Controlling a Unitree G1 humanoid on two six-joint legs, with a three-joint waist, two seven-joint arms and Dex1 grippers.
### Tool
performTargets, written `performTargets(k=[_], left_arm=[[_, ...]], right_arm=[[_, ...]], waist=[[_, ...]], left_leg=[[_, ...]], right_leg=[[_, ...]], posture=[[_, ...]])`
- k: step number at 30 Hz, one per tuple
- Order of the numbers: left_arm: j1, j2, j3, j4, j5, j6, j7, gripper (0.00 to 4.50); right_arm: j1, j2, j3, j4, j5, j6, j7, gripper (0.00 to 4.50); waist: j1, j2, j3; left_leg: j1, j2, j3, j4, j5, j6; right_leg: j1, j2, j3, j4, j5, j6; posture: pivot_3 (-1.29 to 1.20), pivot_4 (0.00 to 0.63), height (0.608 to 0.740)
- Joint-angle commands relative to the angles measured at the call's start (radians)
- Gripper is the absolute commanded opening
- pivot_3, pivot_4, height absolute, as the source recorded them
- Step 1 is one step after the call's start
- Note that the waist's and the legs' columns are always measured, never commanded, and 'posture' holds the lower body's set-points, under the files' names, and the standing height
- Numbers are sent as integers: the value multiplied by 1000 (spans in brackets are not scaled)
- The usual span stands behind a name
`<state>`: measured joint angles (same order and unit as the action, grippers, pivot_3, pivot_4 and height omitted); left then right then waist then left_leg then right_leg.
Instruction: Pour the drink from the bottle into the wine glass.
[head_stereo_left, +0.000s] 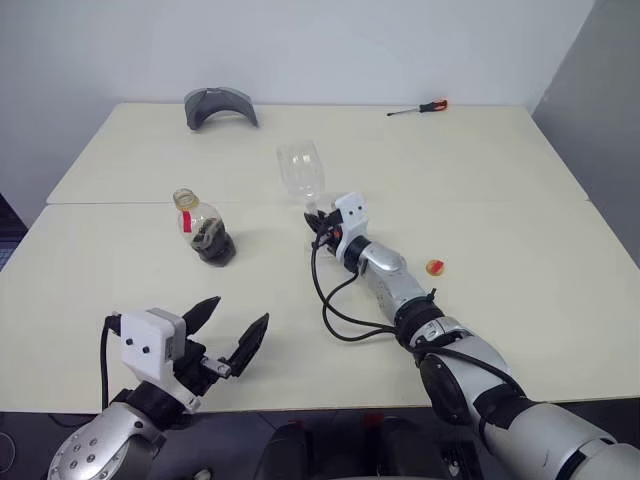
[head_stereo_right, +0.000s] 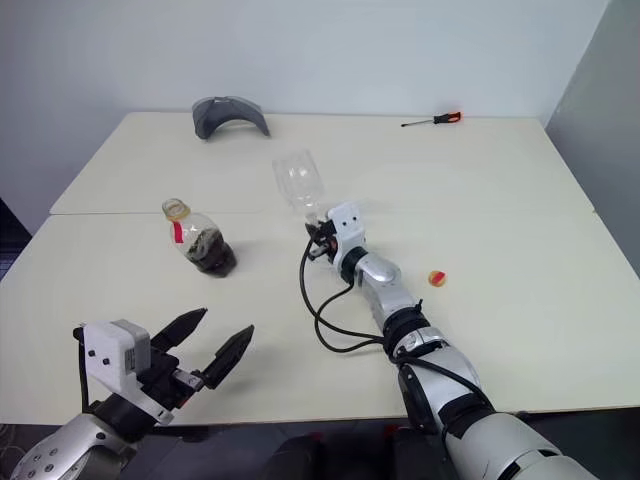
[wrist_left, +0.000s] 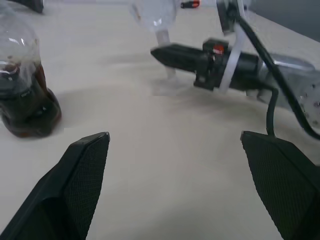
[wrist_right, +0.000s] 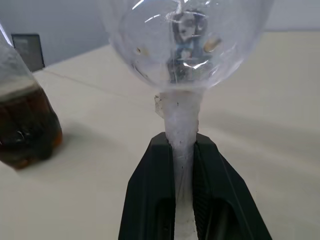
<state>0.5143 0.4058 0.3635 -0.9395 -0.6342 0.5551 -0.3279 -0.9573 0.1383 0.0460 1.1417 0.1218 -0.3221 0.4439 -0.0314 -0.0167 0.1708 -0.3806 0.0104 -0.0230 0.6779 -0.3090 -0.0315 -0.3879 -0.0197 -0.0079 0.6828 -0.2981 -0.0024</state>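
My right gripper (wrist_right: 182, 165) has its jaws clenched on the stem of the wine glass (head_stereo_left: 300, 170), low down under the bowl, and I'm holding the glass upright near the middle of the desk (head_stereo_left: 520, 180). The bowl looks empty. My left gripper (head_stereo_left: 228, 333) hangs near my edge of the desk with its jaws spread wide and nothing between them.

The bottle (head_stereo_left: 203, 230) stands on the desk to the left of the glass and a little apart from it, uncapped, with the dark drink (wrist_left: 27, 107) sitting in its lower part. A small yellow cap (head_stereo_left: 435, 266) lies off to the right of my right arm.

So I read this as the glass secured and the pour not yet begun. Next I need the free left jaws around the bottle's belly, then lift and tip its mouth over the rim. A grey object (head_stereo_left: 220, 105) and a screwdriver (head_stereo_left: 420, 107) lie at the far edge, well out of the way.
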Motion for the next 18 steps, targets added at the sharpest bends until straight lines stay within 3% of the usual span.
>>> performTargets(k=[1, 11, 18], left_arm=[[17, -7, 14, -42, 56, -46, 31, 4500], [33, -45, -25, -35, 85, -77, 52, 4500], [-2, -34, -22, 9, 77, -92, 32, 4500]], right_arm=[[43, 101, 5, 33, -25, -29, -28, 149], [143, -33, 26, -74, -61, 79, -8, 149], [310, -121, 61, -493, -45, 388, 49, 149]], waist=[[-1, 0, 0], [3, 0, -10], [10, 2, -15]], left_leg=[[0, 0, 0, 0, 0, 0], [2, 0, 0, 0, -1, 2], [13, -1, -1, -2, -3, 4]], right_leg=[[0, 0, 0, 0, 0, 0], [3, 0, 0, -1, 0, 0], [15, 0, 0, -4, -1, 0]], posture=[[0, 150, 740], [0, 150, 740], [0, 150, 740]])
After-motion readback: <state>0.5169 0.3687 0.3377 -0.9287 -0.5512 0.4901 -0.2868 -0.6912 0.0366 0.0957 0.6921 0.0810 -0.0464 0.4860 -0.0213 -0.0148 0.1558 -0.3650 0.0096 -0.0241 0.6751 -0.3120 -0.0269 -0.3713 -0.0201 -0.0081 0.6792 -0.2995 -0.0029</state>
